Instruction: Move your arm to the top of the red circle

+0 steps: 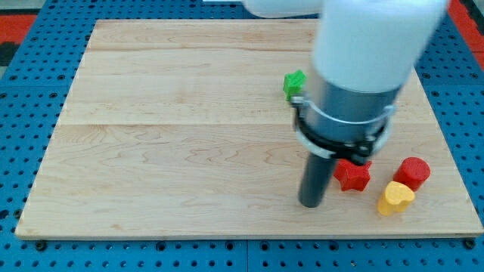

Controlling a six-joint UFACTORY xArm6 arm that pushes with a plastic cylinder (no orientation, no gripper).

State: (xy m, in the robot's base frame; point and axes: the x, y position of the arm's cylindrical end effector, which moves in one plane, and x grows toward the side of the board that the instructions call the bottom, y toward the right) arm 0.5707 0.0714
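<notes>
The red circle [413, 172] is a round red block near the wooden board's lower right. My tip [311, 204] rests on the board well to the left of it and a little lower. A red star-shaped block [352, 176] lies between my tip and the red circle, just right of the rod. A yellow block [395, 198] sits just below and left of the red circle, close to it. A green block [294, 83] sits further up the board, partly hidden by the arm.
The arm's wide white and grey body [355, 83] covers the upper right part of the board [189, 136]. A blue pegboard surface [30, 91] surrounds the board. The board's right edge lies close to the red circle.
</notes>
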